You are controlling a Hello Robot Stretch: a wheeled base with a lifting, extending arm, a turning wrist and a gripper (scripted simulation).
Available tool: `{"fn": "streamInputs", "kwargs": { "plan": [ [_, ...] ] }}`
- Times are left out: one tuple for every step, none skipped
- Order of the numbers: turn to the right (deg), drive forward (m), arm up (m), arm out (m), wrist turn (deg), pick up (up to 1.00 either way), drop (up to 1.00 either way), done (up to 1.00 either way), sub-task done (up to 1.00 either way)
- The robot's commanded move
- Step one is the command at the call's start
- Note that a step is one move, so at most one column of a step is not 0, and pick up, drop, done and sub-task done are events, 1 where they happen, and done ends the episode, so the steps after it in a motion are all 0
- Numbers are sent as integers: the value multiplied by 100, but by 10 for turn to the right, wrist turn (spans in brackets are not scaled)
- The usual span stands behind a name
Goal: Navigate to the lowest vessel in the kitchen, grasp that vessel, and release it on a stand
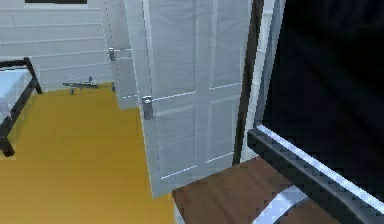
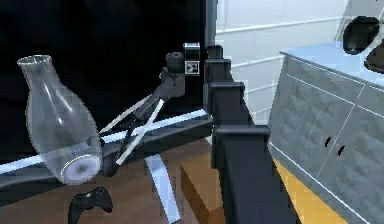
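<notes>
I count one glass vessel (image 2: 55,110), one game controller (image 2: 90,203), one big black screen (image 2: 100,30) and one wooden tabletop (image 1: 225,200). My arm (image 2: 235,150) is one dark bar. It carries two white marker squares (image 2: 190,60) and one gripper (image 2: 112,146) with two thin fingers (image 2: 133,114). There is one grey cabinet (image 2: 330,110) with two doors showing, and two dark things (image 2: 355,35) I can make out on its top. Ahead I count two white doors (image 1: 195,90), each with one handle (image 1: 147,105), one bed (image 1: 10,90) and one small grey thing (image 1: 80,87) I cannot name.
</notes>
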Motion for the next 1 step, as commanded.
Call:
{"fn": "streamInputs", "kwargs": {
  "plan": [
    [0,0,0,0,0,0,100,0,0]
  ]
}}
